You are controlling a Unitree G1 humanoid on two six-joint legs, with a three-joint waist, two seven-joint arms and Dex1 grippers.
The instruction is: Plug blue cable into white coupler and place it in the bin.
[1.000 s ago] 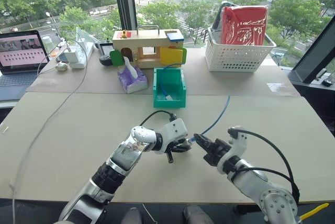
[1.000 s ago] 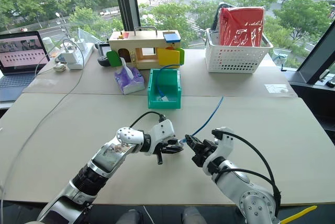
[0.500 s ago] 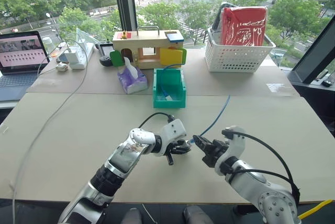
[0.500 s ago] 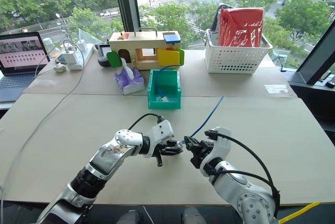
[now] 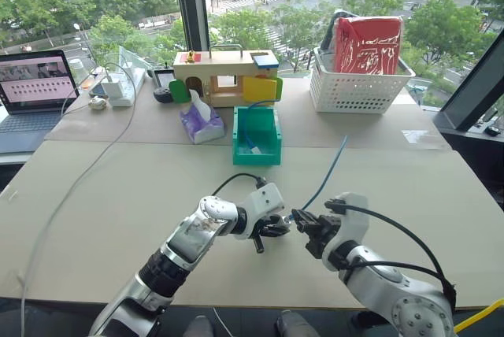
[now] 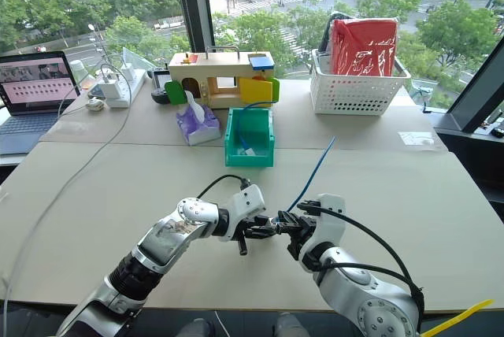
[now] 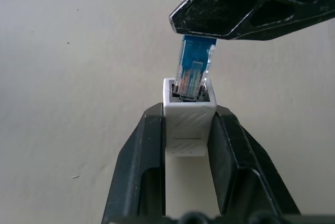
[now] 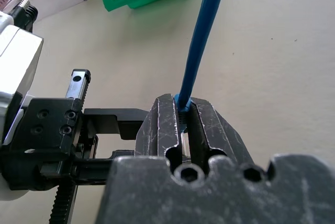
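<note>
Centre of the frame: left gripper [image 7: 188, 130] clamping the tiny white boxy plastic coupler [image 7: 189, 121]; right gripper [image 8: 180, 116] pinched shut on the thin bright-blue cable [image 8: 201, 41]. Since a second ago, meeting closer, clear plug [image 7: 191, 80] entering socket, not yet seated. Small green plastic bin [image 5: 257, 134] waiting, upper centre.
</note>
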